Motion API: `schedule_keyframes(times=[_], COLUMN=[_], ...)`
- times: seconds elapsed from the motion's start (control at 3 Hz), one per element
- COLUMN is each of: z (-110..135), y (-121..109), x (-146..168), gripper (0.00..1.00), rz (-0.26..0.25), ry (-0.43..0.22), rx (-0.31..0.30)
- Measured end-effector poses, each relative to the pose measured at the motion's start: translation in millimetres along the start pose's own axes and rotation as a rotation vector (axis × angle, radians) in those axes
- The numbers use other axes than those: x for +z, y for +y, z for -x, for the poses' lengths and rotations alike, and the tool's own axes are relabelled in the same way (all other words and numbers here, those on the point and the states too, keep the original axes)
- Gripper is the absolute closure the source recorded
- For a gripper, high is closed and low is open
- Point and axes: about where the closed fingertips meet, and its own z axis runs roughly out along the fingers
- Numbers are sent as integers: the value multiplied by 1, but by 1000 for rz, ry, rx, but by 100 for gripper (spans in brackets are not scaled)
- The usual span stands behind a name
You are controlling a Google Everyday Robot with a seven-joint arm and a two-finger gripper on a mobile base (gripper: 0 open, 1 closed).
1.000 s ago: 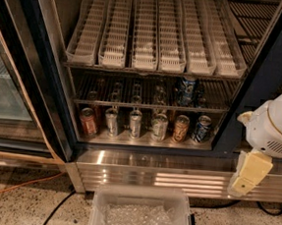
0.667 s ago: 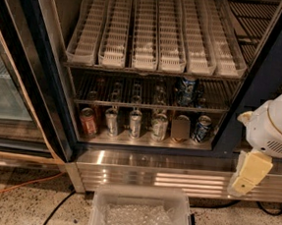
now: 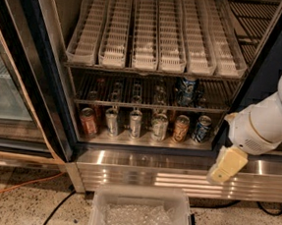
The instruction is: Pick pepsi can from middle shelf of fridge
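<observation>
The pepsi can [image 3: 186,89], blue with pale markings, stands upright on the middle shelf [image 3: 132,105], a dark wire rack, toward its right side inside the open fridge [image 3: 150,172]. My gripper [image 3: 227,165], pale yellow at the end of the white arm [image 3: 266,123], hangs in front of the fridge's steel base panel at the right. It is below and to the right of the can, outside the fridge and apart from everything.
White slotted trays [image 3: 158,32] fill the upper shelf. A row of cans stands on the steel floor below: an orange-brown one [image 3: 87,122], silver ones [image 3: 135,124] and a blue one [image 3: 202,128]. A clear plastic bin [image 3: 140,218] sits on the floor in front. The glass door [image 3: 10,83] is at left.
My arm and gripper have shifted a little to the left and slightly down. The cans have not moved.
</observation>
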Motion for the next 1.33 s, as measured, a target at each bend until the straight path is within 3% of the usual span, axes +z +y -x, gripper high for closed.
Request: schedule_keyframes(times=[0.33, 1.0, 1.33], z=[10, 23, 23], y=[-33, -65, -65], x=[35, 66, 66], gripper=[0, 0, 0], rz=[9, -35, -35], ry=[-117, -346, -346], rx=[64, 167, 167])
